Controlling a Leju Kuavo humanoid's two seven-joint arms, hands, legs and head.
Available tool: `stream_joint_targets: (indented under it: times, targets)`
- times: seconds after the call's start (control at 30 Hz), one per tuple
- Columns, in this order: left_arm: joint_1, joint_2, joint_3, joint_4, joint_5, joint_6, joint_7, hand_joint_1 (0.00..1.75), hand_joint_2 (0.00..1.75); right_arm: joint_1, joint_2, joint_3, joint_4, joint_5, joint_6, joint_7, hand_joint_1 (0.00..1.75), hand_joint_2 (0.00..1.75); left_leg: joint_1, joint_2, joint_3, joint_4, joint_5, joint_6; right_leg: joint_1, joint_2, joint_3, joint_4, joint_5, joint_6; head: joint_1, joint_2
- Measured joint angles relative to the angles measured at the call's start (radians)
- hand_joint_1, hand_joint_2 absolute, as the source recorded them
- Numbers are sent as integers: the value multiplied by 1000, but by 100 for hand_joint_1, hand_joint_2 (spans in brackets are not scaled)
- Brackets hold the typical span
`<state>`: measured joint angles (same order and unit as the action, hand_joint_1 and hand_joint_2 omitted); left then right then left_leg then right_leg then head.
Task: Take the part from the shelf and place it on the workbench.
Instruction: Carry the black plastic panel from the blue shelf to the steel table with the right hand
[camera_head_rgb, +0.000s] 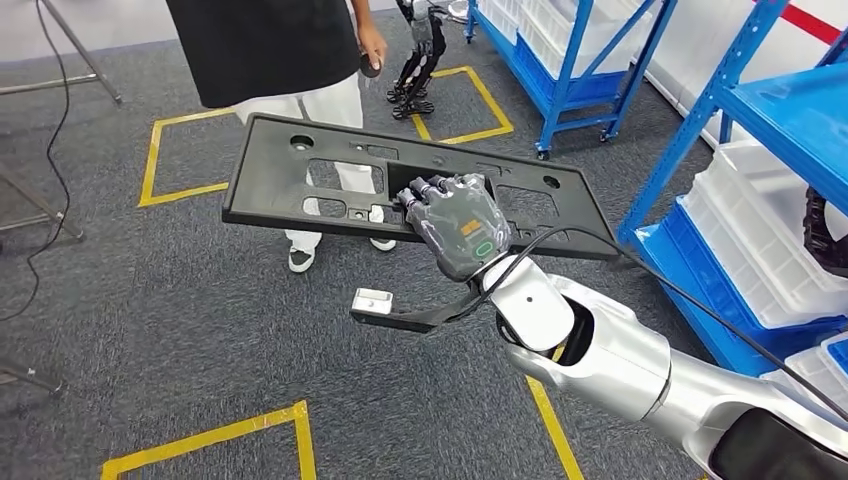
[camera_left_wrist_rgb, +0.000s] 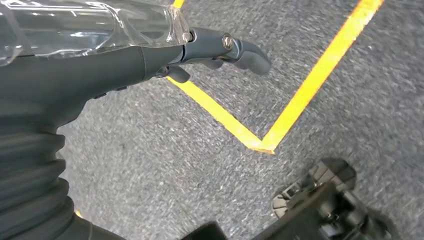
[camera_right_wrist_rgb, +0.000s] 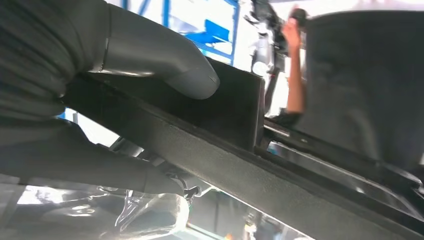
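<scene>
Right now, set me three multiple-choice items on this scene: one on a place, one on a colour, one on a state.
1. Where is the black part?
A. On a shelf
B. In the right hand
C. On the carpet

2. What colour is the floor tape?
A. Yellow
B. Red
C. White

3. How is the left hand?
A. Holding the part
B. Holding a white bin
C. Holding nothing

Key: B, its fingers grip through a cut-out; A, yellow lines on grey carpet; C, only carpet lies beyond it.

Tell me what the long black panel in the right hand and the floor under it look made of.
The long black panel looks like moulded matte plastic: uniform dull black, with cut-out windows and holes. The grey floor looks like short-pile carpet, speckled and fuzzy, marked with yellow tape lines.
</scene>
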<state>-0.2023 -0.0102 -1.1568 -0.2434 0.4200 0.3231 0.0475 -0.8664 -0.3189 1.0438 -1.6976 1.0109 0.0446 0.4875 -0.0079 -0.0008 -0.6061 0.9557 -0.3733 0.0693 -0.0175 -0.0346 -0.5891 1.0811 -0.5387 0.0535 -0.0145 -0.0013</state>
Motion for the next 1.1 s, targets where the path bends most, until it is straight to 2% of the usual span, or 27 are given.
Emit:
stream_joint_targets:
  times: [0.03, 0.07, 0.1, 0.13, 0.17, 0.2, 0.27, 0.3, 0.33, 0.37, 0.4, 0.47, 0.5, 0.53, 0.6, 0.63, 0.67, 0.7, 0.77, 0.8, 0.83, 0.9, 0.93, 0.97, 1.03, 1.07, 1.1]
  targets:
    - [-2, 0, 1, 0, 0, 0, 0, 0, 175, 1, -1, -1, -1, 0, 0, 0, 175, 175, 1, -12, 0, 0, 0, 3, 0, 20, -39, 76, -33, 1, 1, 0]
    - [-2, -1, 1, 0, 0, -2, 0, 0, 175, 4, -2, -1, -1, -1, 0, 0, 175, 175, 1, -25, 1, 0, 0, 4, 1, 29, -78, 147, -57, 2, 2, 0]
    - [-1, -1, 1, 0, 0, -3, 0, 0, 175, 6, -3, -1, -1, -1, 0, 0, 175, 175, 2, -39, 1, 0, -1, 5, 1, 32, -105, 193, -65, 3, 2, 0]
    - [1, -2, 2, 0, 0, -5, 0, 0, 175, 9, -3, -1, -1, -2, 0, 0, 175, 175, 3, -54, 2, 1, -1, 5, 0, 34, -114, 199, -51, 4, 3, 0]
    - [2, -2, 2, 0, 0, -7, 0, 0, 175, 10, -4, -1, -1, -2, 0, 0, 175, 175, 4, -69, 4, 2, -1, 4, -1, 36, -102, 161, -19, 4, 3, 0]
    - [2, -2, 2, 0, -1, -8, 0, 0, 175, 11, -5, -2, -1, -3, -1, 1, 175, 175, 6, -83, 5, 3, -2, 2, -4, 48, -74, 93, 24, 5, 3, 0]
    - [2, -2, 2, 0, -2, -10, 2, 0, 175, 11, -7, -3, -1, -3, -1, 1, 175, 175, 7, -110, 0, 10, -4, -6, -14, 103, -18, -43, 85, 6, 2, 0]
    - [1, -2, 2, 0, -2, -10, 3, 0, 175, 13, -8, -4, -2, -3, -1, 1, 175, 175, 8, -122, -6, 13, -4, -13, -17, 125, -3, -81, 97, 5, 2, 0]
    - [2, -2, 3, 0, -2, -11, 4, 0, 175, 14, -8, -4, -3, -3, -2, 1, 175, 175, 10, -134, -12, 14, -3, -19, -17, 134, 0, -94, 98, 2, 2, 0]
    - [4, -1, 3, 0, -3, -12, 5, 0, 175, 15, -9, -5, -3, -3, -2, 1, 175, 175, 13, -147, -17, 13, 0, -25, -15, 122, 0, -96, 98, -3, 1, 0]
    - [7, -1, 3, 0, -3, -12, 6, 0, 175, 15, -9, -5, -4, -3, -2, 1, 175, 175, 14, -144, -21, 13, 0, -31, -13, 108, 1, -98, 99, -9, 2, 0]
    - [11, 1, 3, -1, -4, -13, 7, 0, 175, 13, -7, -8, -5, -3, -3, 2, 175, 175, 12, -92, -43, 56, -24, -42, -12, 79, 7, -102, 100, -23, 0, 0]
    - [10, 1, 4, -1, -5, -13, 7, 0, 175, 12, -7, -9, -5, -3, -3, 2, 175, 175, 10, -55, -69, 111, -51, -46, -10, 65, 9, -103, 99, -28, -2, 0]
    - [9, 1, 4, -1, -5, -13, 7, 0, 175, 12, -7, -9, -6, -3, -3, 2, 175, 175, 10, -28, -102, 182, -83, -49, -8, 51, 11, -104, 97, -32, -3, 0]
    - [5, 1, 6, -1, -5, -11, 7, 0, 175, 14, -8, -9, -6, -3, -3, 2, 175, 175, 13, -13, -163, 308, -127, -52, -3, 20, 14, -103, 93, -35, -3, 0]
    - [3, 1, 8, -1, -5, -11, 7, 0, 175, 15, -8, -9, -6, -3, -3, 2, 175, 175, 13, -11, -170, 322, -125, -52, -1, 6, 16, -103, 91, -36, -3, 0]
    - [3, 1, 9, -1, -5, -11, 8, 0, 175, 16, -8, -8, -6, -3, -3, 2, 175, 175, 13, -8, -155, 294, -105, -50, 0, -7, 19, -103, 88, -35, -3, 0]
    - [4, 1, 10, -1, -5, -11, 8, 0, 175, 16, -8, -8, -6, -3, -3, 2, 175, 175, 12, 0, -119, 227, -73, -47, 1, -19, 23, -103, 85, -34, -3, 0]
    - [7, 1, 11, -1, -5, -12, 9, 0, 175, 15, -8, -9, -6, -3, -3, 2, 175, 175, 0, 47, -41, 80, -24, -35, 4, -38, 31, -103, 78, -29, -3, 0]
    - [7, 1, 12, -1, -5, -12, 9, 0, 175, 15, -8, -10, -6, -3, -3, 2, 175, 175, -7, 66, -18, 35, -14, -29, 6, -48, 33, -103, 75, -26, -3, 0]
    - [7, 1, 12, -1, -5, -12, 9, 0, 175, 16, -9, -10, -6, -3, -3, 2, 175, 175, -14, 76, -11, 17, -14, -24, 8, -57, 34, -104, 73, -22, -3, 0]
    - [9, 1, 12, -1, -6, -13, 9, 0, 175, 16, -9, -9, -6, -3, -3, 2, 175, 175, -16, 56, -9, 12, -13, -16, 10, -71, 37, -104, 67, -13, -2, 0]
    - [11, 1, 12, -1, -6, -13, 9, 0, 175, 16, -9, -9, -6, -3, -3, 2, 175, 175, -14, 45, -7, 9, -12, -11, 8, -61, 37, -97, 59, -8, -2, 0]
    - [12, 2, 13, -1, -6, -13, 10, 0, 175, 16, -9, -10, -7, -3, -4, 2, 175, 175, -10, 33, -3, 6, -10, -5, 6, -39, 27, -72, 42, -5, -1, 0]
    - [12, 2, 13, -1, -8, -14, 11, 0, 175, 18, -10, -10, -8, -3, -4, 2, 175, 175, -5, 9, 1, 4, -9, 5, 3, 13, -28, 46, -15, -3, 1, 0]
    - [11, 2, 13, -1, -8, -14, 11, 0, 175, 20, -11, -10, -9, -3, -4, 2, 175, 175, -5, -4, 3, 4, -10, 8, 3, 25, -68, 121, -44, -2, 2, 0]
    - [12, 1, 13, -1, -9, -15, 11, 0, 175, 24, -12, -10, -9, -3, -3, 2, 175, 175, -4, -19, 4, 4, -10, 8, 3, 29, -103, 180, -60, -1, 3, 0]
